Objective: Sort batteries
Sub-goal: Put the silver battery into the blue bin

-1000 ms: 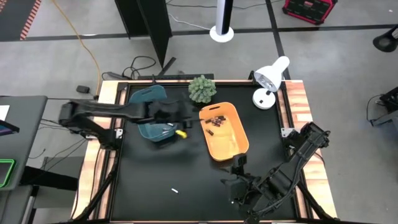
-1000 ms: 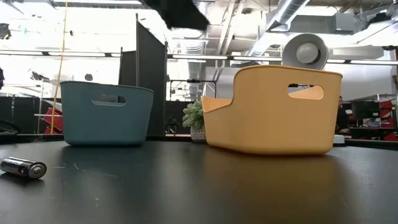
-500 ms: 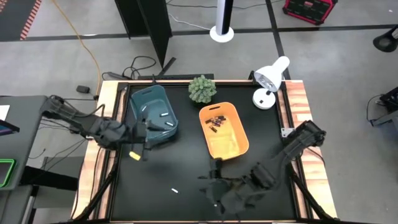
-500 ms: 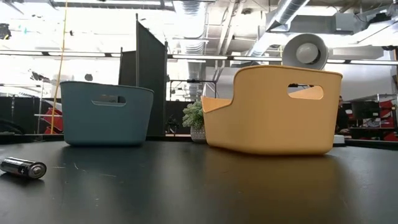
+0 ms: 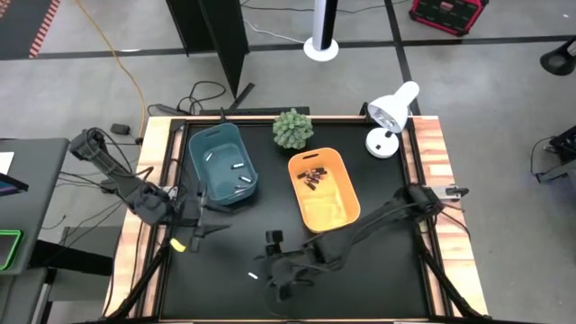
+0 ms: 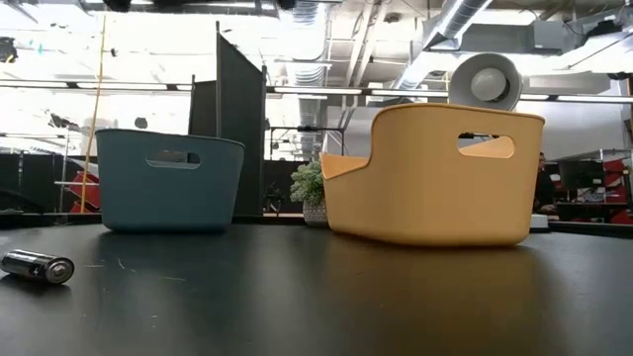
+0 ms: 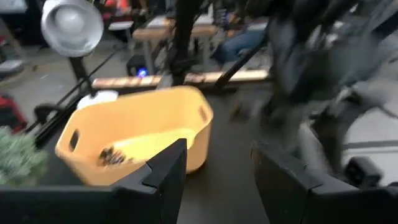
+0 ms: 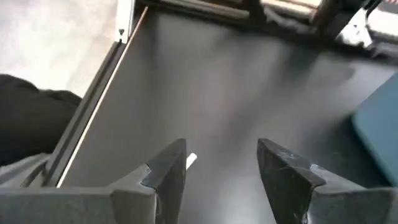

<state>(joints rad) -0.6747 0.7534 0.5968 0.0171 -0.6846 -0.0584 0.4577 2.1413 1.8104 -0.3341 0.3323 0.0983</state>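
Heads up: your right gripper (image 5: 273, 270) sits spread and empty, the last loose battery (image 5: 253, 274) just at its 9 o'clock on the table (image 5: 378, 288). Come down off-center and you'll roll it away. Left gripper (image 5: 192, 225) waits spread, at 7 o'clock off the blue bin (image 5: 223, 162).

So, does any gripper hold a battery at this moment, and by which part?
Nothing is held. The left gripper and the right gripper are both open and empty.
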